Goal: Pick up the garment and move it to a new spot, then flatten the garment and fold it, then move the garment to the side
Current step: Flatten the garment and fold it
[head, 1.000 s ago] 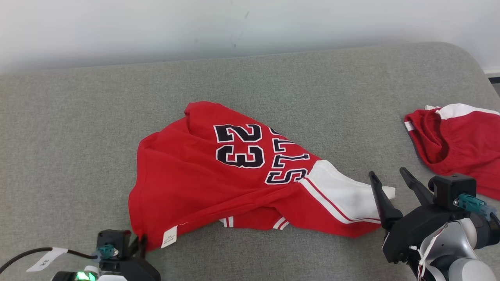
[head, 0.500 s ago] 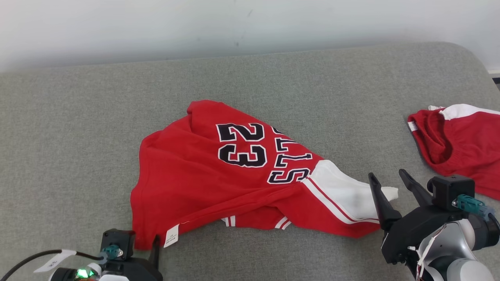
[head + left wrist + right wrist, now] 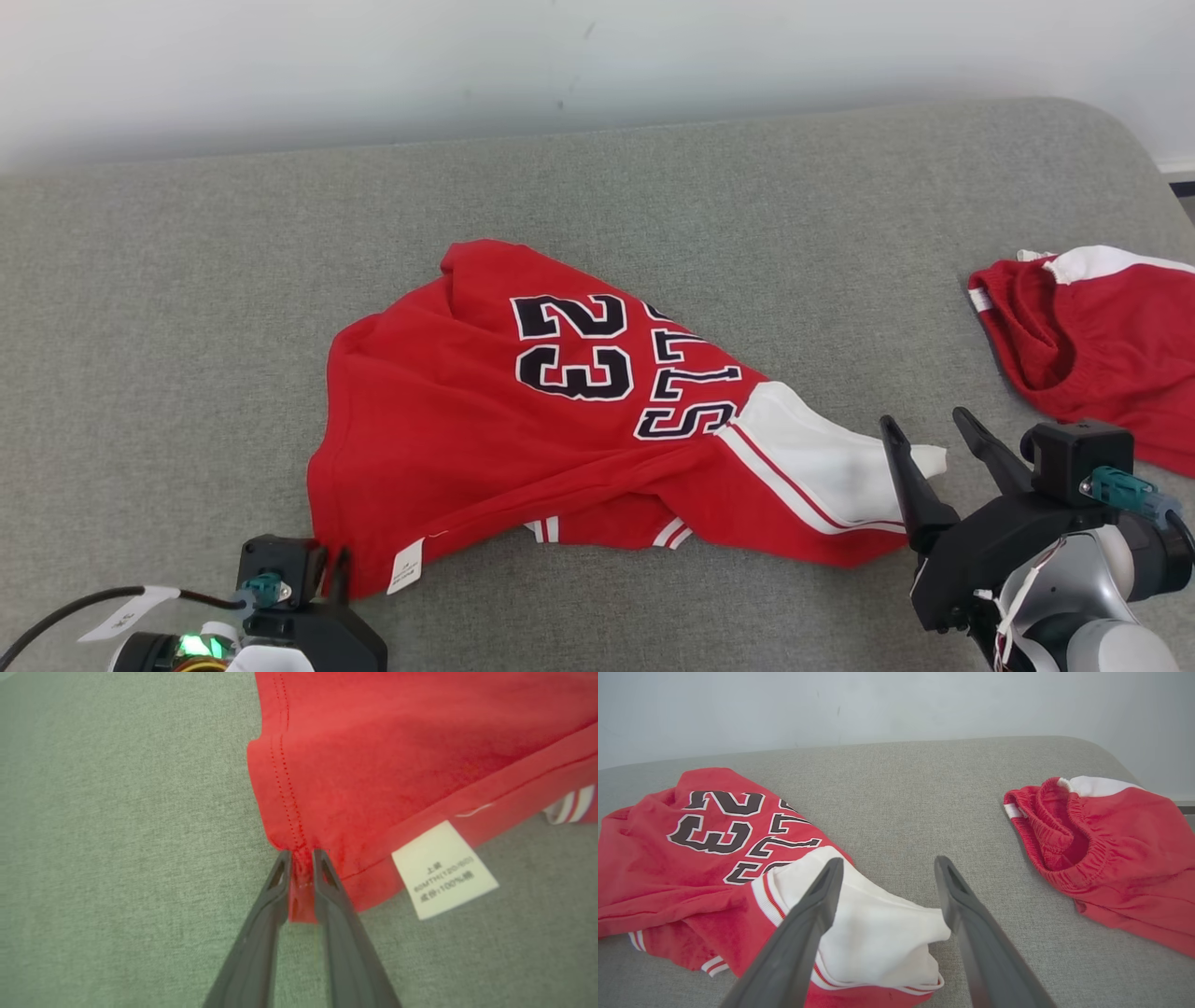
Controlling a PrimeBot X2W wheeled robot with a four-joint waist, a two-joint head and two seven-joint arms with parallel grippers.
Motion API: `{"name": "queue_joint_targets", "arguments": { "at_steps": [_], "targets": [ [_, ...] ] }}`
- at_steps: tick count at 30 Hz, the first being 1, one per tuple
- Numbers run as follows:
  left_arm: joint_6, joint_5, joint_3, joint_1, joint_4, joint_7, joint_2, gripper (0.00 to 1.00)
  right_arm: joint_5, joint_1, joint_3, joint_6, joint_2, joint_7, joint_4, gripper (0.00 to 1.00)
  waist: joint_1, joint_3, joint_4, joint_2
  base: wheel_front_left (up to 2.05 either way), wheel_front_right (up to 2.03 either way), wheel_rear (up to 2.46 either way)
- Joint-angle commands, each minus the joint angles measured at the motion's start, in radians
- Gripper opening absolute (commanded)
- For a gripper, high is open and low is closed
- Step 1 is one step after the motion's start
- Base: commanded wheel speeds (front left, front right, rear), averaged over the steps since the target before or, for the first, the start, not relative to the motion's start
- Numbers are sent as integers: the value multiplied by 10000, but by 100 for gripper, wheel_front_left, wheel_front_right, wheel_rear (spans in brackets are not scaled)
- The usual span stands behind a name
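The left gripper (image 3: 302,857) is closing on the seamed bottom corner of the red cotton basketball jersey with the black "23" numerals (image 3: 397,765). A small flap of red hem shows between its two dark fingers, but it is not pinching the cloth yet. Just beside that corner a white printed care label (image 3: 444,868) hangs off the hem, free of the grip.

The right gripper (image 3: 888,861) is spread wide, with its fingers on either side of the jersey's white sleeve with red stripe trim (image 3: 864,933). It has nothing between them yet. Whether the tips touch the cloth cannot be told.

The jersey (image 3: 467,439) lies near the middle of the grey woven padded surface (image 3: 187,280), bunched and skewed, with its lower edge doubled under and its lettering partly buried in a crease. Well apart, at the robot's right edge, sits a second red garment with an elastic waistband and white panel (image 3: 1102,345), untouched.

In my judgement the task is at an early stage. One corner is about to be gripped and the second hold is not yet made. The jersey is neither flat nor folded. Spreading it, folding it and moving it to the side all remain. Whether its present spot is already the new one cannot be told.
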Motion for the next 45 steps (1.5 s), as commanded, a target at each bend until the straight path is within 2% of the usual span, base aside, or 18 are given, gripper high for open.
{"name": "queue_joint_targets", "arguments": {
  "at_steps": [1,2,3,11,19,25,29,37,45],
  "targets": [
    [78,-8,13,53,-95,43,77,21,-71,75,-33,-24,31,-42,17,100,0,-13,19,-1,0,0,0],
    [145,-14,32,97,-145,68,104,13,-75,84,-30,-24,38,-44,23,100,0,-18,29,-1,0,0,0],
    [223,-49,57,226,-258,114,145,0,-81,94,-24,-24,49,-45,28,100,0,-33,52,-1,0,0,0],
    [332,-277,150,533,-811,149,263,0,-147,89,-185,-24,60,143,80,100,0,-35,139,-1,0,0,0],
    [730,-381,555,844,-1609,-185,446,0,-274,-202,-1340,-24,183,1766,478,100,0,-75,110,-1,0,0,0],
    [769,-404,549,980,-1872,-230,397,0,17,-949,-1931,-24,223,2481,1077,100,0,58,134,-1,0,0,0],
    [697,-437,489,907,-1814,-272,300,0,296,-1673,-2340,-24,254,2801,1921,100,0,177,217,-1,0,0,0],
    [613,-481,380,708,-1613,-269,179,0,712,-1976,-2264,-24,253,4013,3283,100,0,228,409,-1,0,0,0],
    [595,-570,430,675,-1538,-316,158,0,1664,-1712,-2042,-24,260,4616,3314,100,0,287,417,-1,0,0,0]
  ]
}}
